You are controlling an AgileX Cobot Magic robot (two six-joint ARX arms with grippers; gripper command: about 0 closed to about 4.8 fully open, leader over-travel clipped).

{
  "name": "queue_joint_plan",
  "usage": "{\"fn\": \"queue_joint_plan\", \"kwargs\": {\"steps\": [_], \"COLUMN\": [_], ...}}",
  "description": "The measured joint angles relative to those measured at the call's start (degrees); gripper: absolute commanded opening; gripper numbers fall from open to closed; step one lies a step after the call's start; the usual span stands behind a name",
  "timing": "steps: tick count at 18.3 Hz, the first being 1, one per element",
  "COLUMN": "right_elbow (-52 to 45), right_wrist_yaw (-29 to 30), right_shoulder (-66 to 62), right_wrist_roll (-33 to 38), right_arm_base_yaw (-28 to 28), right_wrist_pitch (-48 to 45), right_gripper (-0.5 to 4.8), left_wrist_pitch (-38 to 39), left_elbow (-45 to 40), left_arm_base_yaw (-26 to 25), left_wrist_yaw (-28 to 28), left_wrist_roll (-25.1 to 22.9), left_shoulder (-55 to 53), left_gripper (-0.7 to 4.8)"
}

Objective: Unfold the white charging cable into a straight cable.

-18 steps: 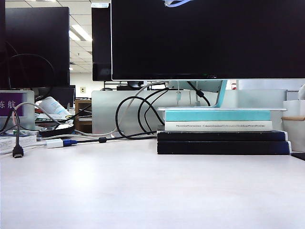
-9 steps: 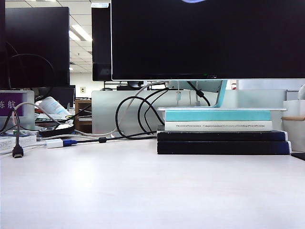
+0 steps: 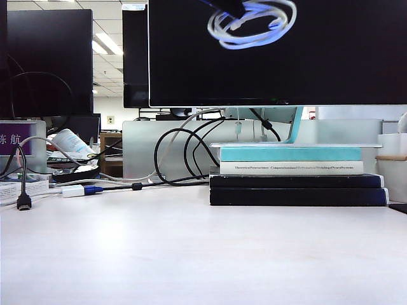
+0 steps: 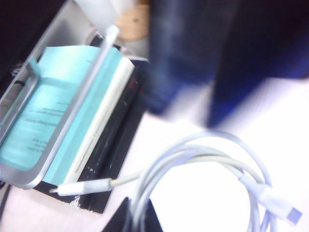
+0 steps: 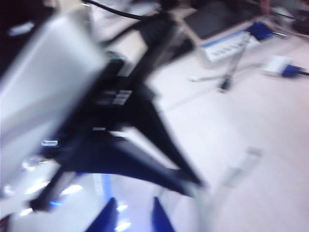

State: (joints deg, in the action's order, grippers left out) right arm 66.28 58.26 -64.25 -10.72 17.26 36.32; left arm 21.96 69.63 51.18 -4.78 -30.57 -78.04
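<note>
- One cable, coiled, hangs high above the desk in the left gripper, jaws clamped on it.
- Right gripper: blurred, jaw gap unclear.
- Next: right gripper takes a free connector, then arms pull apart.

Office: desk, monitors, stacked books, ceiling light panels

A stack of books sits beside looping black cables

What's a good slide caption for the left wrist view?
Left gripper shut on the coiled white charging cable, held above the white table beside a stack of books.
</note>
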Motion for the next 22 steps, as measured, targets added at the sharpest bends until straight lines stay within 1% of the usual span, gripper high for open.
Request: {"fn": "queue_joint_plan", "kwargs": {"steps": [1, 2, 4, 7, 10, 12, 14, 16, 20, 22], "right_elbow": [0.0, 0.0, 0.0, 0.0, 0.0, 0.0, 0.0, 0.0, 0.0, 0.0], "right_wrist_yaw": [-2.7, -4.4, -6.5, -7.4, -7.5, -7.5, -7.5, -7.5, -7.3, -7.3], "right_shoulder": [0.0, 0.0, 0.0, -0.1, -0.2, -0.2, -0.2, -0.2, -0.2, -0.5], "right_wrist_roll": [0.1, 0.2, 0.2, 0.2, 0.2, 0.2, 0.2, 0.2, 1.2, 1.3], "right_arm_base_yaw": [0.0, -0.1, -0.1, -0.1, -0.1, -0.1, -0.1, -0.1, -0.1, -0.1], "right_wrist_pitch": [0.0, 0.1, 0.0, 0.1, 0.2, 1.2, 1.9, 2.1, 2.1, 2.1], "right_gripper": [1.28, 1.28, 1.28, 1.28, 1.28, 1.28, 1.28, 1.28, 1.27, 1.27], "left_wrist_pitch": [0.7, 0.8, 0.5, 0.6, 0.1, -0.3, -0.5, -0.5, -3.0, -4.9], "left_elbow": [0.0, 0.0, 0.1, 0.1, 0.0, 0.1, 0.1, 0.1, 0.1, 0.1], "left_arm_base_yaw": [0.0, 0.1, 1.4, 3.2, 4.2, 4.0, 4.0, 4.0, 4.0, 4.0], "left_wrist_yaw": [-1.1, -2.5, -3.8, -6.6, -7.7, -6.9, -4.5, -3.4, -3.5, -4.6], "left_wrist_roll": [-2.2, -3.3, -5.2, -10.1, -12.2, -12.9, -15.2, -16.5, -17.4, -17.5], "left_shoulder": [0.4, 1.0, 1.5, 1.9, 1.9, 1.9, 1.9, 1.9, 1.9, 1.9], "left_gripper": [-0.04, -0.04, -0.04, -0.04, -0.04, -0.04, -0.04, -0.04, -0.04, -0.04]}}
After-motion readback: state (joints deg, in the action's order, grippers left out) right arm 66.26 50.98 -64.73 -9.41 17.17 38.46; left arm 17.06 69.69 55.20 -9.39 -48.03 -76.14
